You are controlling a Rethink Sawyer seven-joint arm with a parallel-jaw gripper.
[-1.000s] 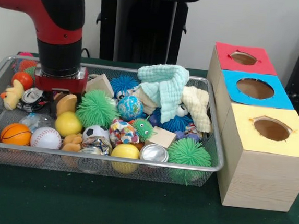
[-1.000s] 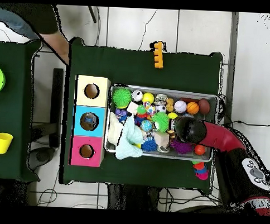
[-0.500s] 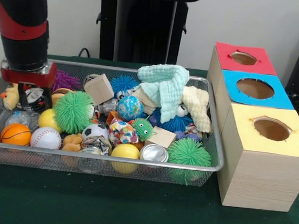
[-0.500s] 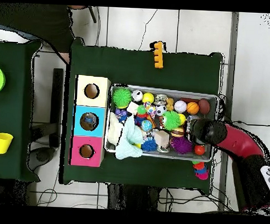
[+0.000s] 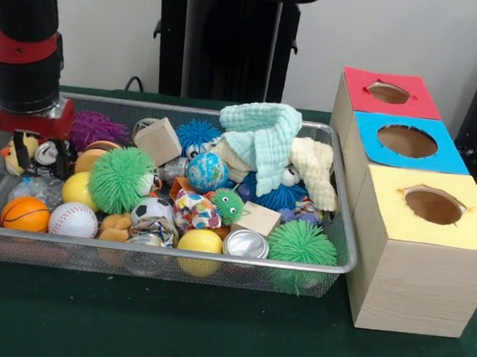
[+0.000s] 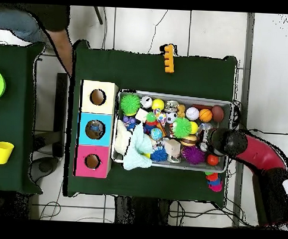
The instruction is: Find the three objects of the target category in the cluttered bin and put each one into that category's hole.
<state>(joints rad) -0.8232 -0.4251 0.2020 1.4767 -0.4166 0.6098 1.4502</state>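
Observation:
A wire-mesh bin [image 5: 178, 106] holds a jumble of balls, spiky toys, cloths, blocks and cans. My gripper [image 5: 38, 159] hangs low over its left end, one finger on each side of a crushed black-and-white can [image 5: 45, 152], the jaws wide open. A yellow duck [image 5: 11, 155] lies just left of the fingers. A silver can [image 5: 245, 243] stands at the bin's front. Three boxes with holes stand to the right: red [image 5: 390, 92], blue [image 5: 406, 141] and yellow [image 5: 433, 206]. In the overhead view the arm [image 6: 229, 143] hides the gripper at the bin's [image 6: 171, 94] right end.
A green spiky ball [image 5: 120, 179], a purple one [image 5: 97, 127], a wooden block [image 5: 158, 141] and a yellow ball [image 5: 79, 190] crowd round the gripper. Mint and cream cloths [image 5: 263, 135] are heaped at the bin's right end. An orange piece [image 6: 167, 58] lies outside. A person's arm [image 6: 58, 34] shows at the top left.
The arm has swung further towards the bin's left end in the front view. The green spiky ball and the yellow ball shifted left; the crushed can moved a little left with the gripper.

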